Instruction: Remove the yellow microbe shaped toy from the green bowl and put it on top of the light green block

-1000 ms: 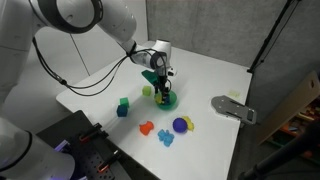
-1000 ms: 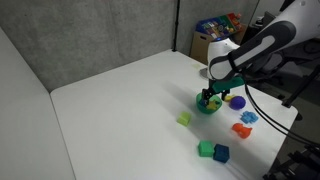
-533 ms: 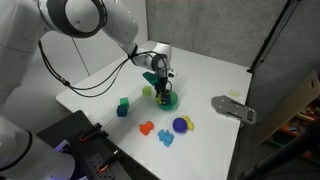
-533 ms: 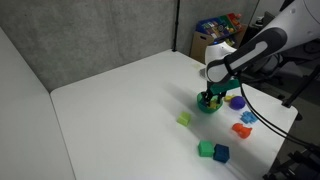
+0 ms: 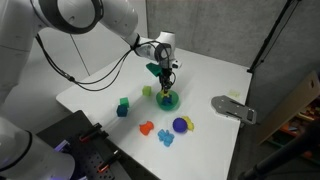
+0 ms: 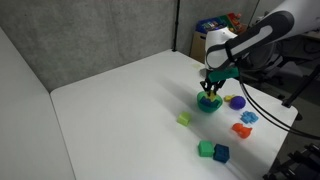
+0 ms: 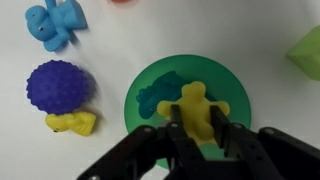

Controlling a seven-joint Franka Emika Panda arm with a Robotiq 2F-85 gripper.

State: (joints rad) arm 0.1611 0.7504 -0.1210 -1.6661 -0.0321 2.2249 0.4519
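Note:
The yellow microbe shaped toy (image 7: 194,108) sits in the bowl at my gripper's (image 7: 198,128) two dark fingers, which are still closing. Directly beneath it in the wrist view lies the green bowl (image 7: 150,88). In both exterior views the gripper (image 5: 165,82) (image 6: 210,87) hangs a little above the bowl (image 5: 168,101) (image 6: 208,105). The light green block (image 5: 147,91) (image 6: 184,119) rests on the white table close beside the bowl, and shows at the wrist view's right edge (image 7: 306,50).
A purple ball (image 7: 58,87) with a small yellow piece (image 7: 72,122) lies near the bowl, along with a blue toy (image 7: 55,22) and an orange toy (image 5: 146,128). A darker green cube (image 6: 205,149) and blue cube (image 6: 221,153) stand together. A grey bracket (image 5: 233,108) sits at the table edge.
The fingers have begun to close over the yellow toy, and the gripper has stayed at about the same height, with the toy still in the bowl.

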